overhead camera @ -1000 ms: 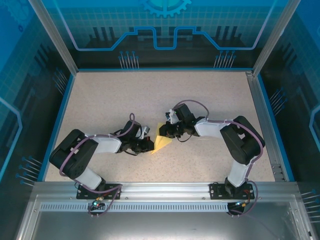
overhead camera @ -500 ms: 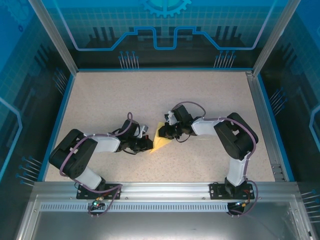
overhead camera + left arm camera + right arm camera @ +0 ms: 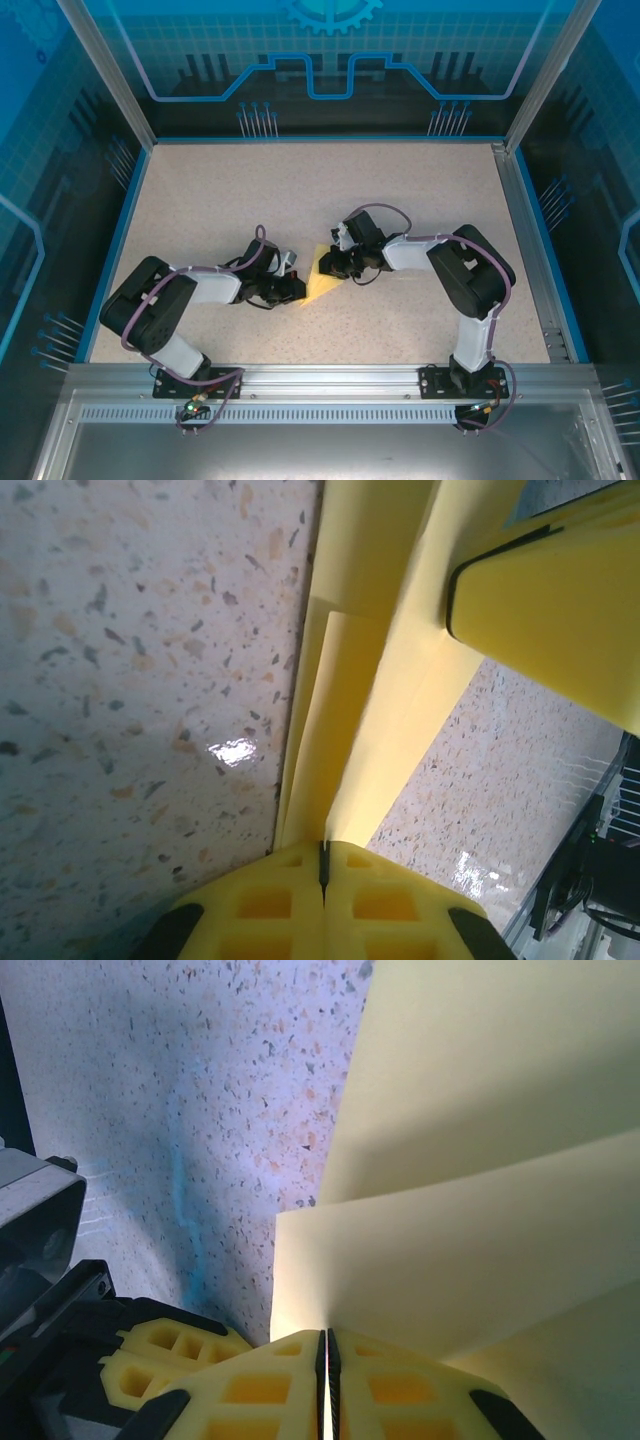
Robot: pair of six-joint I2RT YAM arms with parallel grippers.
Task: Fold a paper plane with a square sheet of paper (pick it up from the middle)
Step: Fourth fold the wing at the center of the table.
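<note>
I count one yellow paper and one table. There are two arms, left arm and right arm, and two grippers, left gripper and right gripper.

A beige speckled tabletop with blue edging sits inside aluminium posts and blue see-through panels, the far panel printed with a gear, an aluminium rail along the near edge, light glints on the surface.

Right claw pinches folded yellow paper over speckled table
</note>
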